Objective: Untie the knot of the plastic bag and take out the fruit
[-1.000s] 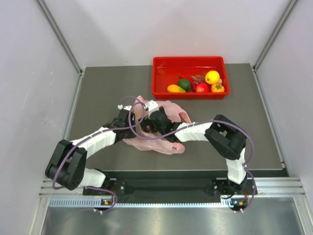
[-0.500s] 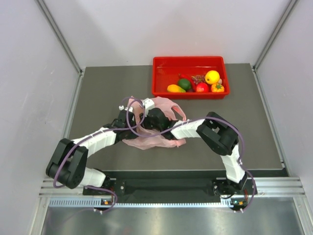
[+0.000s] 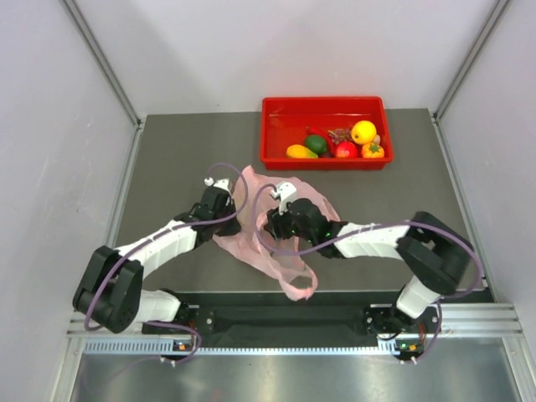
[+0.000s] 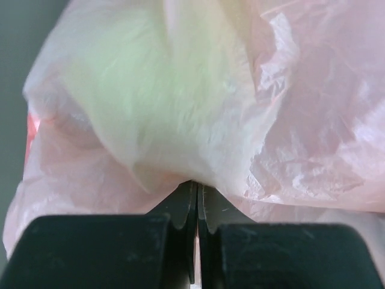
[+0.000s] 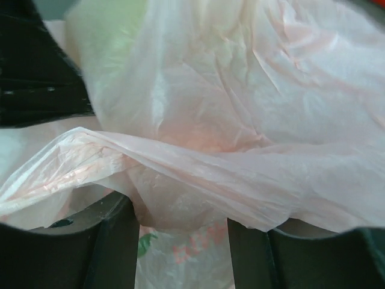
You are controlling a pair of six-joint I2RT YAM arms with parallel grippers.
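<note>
My left fingers (image 4: 180,208) are pressed flat together, pinching a thin pleat of the plastic bag (image 3: 249,247) at its left side. My right fingers (image 5: 123,238) stand about half apart with a thick fold of the bag wadded into the gap. I take that as a hold, though I can't judge how firm.

A second ago those right fingers were spread wide and both my wrists were crowded over the bag's middle. Since then they have closed on the film, and my right arm has swung out and drawn off to the bag's right. The bag is now pulled longer, with one handle loop (image 3: 299,285) trailing from its near end.

The bag lies on the surface (image 3: 167,151), and the red tray (image 3: 322,100) stands just beyond its far edge. The fruit (image 4: 120,90) shows as a pale green-yellow bulge through the film, so it is still inside the bag.

I can't find the knot in any view. Stretching the bag between two holds should expose it or open the mouth, but nothing has come out yet.
</note>
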